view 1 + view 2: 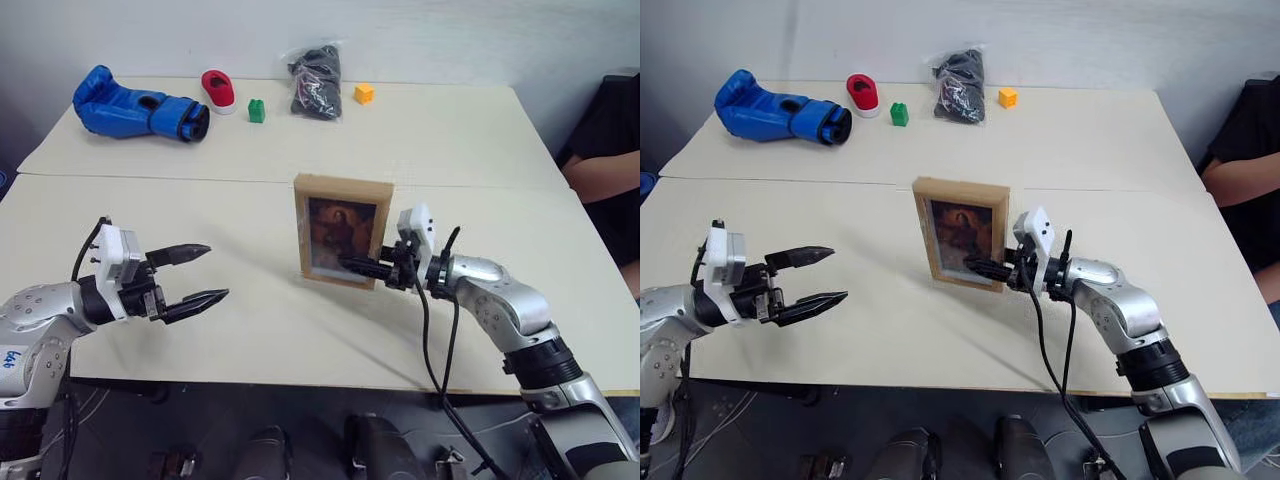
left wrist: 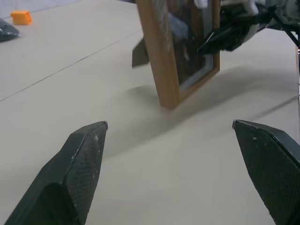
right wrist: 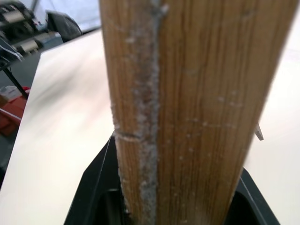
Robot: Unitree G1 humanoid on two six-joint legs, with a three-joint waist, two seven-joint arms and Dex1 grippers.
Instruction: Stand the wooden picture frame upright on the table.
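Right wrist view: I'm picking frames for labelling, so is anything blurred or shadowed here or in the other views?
Right wrist view: the picture frame sits so close that its wood grain is soft, table behind blurred. Left wrist view: the frame casts a soft shadow on the table; the near fingertips are sharp. Left eye view: even light, faint sheen on the picture.

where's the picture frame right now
The light-wood rectangular picture frame stands mid-table, just before the seam, its right edge clamped by the right gripper.

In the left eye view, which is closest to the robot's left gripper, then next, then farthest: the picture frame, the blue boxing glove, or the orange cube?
From the left gripper:
1. Wooden picture frame, mid-table to its right.
2. Blue boxing glove, far left.
3. Orange cube, far edge, right of centre.
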